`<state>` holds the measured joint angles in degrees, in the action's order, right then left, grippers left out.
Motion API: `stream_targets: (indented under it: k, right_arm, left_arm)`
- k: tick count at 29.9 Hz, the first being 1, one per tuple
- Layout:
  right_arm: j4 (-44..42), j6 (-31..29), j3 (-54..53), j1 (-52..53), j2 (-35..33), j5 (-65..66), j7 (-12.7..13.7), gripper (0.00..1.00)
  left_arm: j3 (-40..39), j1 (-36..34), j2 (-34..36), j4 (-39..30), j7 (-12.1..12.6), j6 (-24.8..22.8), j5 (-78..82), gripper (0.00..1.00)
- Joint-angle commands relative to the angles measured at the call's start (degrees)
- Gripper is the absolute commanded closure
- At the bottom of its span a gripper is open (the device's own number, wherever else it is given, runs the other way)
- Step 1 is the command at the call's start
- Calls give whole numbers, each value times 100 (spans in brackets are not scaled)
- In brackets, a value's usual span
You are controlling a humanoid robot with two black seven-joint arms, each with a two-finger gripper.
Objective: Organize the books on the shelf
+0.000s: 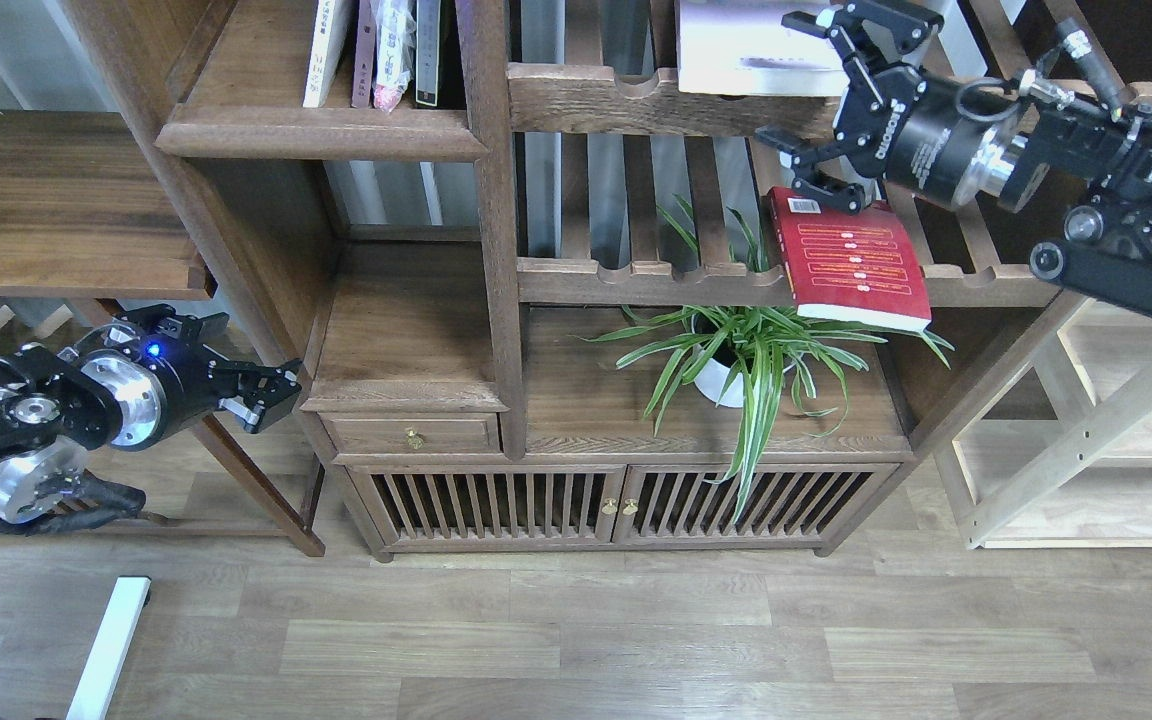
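A red book (851, 262) with yellow bands lies flat on the middle slatted rack, its near end overhanging the front rail. A pale book (741, 45) lies flat on the upper slatted rack. My right gripper (802, 105) is open, its fingers spread between the pale book's right corner and the red book's far end, holding nothing. The shelf (321, 132), a narrow dark compartment at the upper left, holds several upright volumes, including a white one (326, 50). My left gripper (274, 396) hangs open and empty low on the left, beside the cabinet's left post.
A plastic-wrapped pink item (393, 55) stands among the upright volumes. A potted spider plant (751, 360) sits on the cabinet top under the red book. A small drawer (414, 434), slatted doors (616, 500) and a light wooden rack (1116, 440) at the right are below.
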<state>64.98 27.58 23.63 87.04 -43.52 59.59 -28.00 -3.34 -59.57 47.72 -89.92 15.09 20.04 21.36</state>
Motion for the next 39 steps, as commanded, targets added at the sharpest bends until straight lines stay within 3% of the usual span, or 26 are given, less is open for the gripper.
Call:
stream_targets:
  k: [1,13,18,24,33,36,39]
  right_arm:
    - [-239,-226,-51,23,116,9,0,7]
    - [-486,-587,-60,32,283,36,0,7]
    - [-609,-868,-148,85,283,36,0,12]
    - [-635,-1106,-157,137,283,44,0,32]
    - [-635,-1466,-131,322,239,62,0,83]
    - [-635,-1484,-122,331,221,71,0,94]
    - [-627,-1493,-130,331,186,132,0,96]
  left_arm:
    - [-9,-2,18,10,-6,0,0,17]
    - [-44,-19,18,45,-6,0,0,17]
    - [-53,-10,9,71,-6,0,0,17]
    - [-62,-19,9,80,-6,0,0,16]
    - [-62,-19,9,80,3,0,0,16]
    - [-62,-19,18,80,3,0,0,16]
    - [-62,-10,18,89,-6,0,0,16]
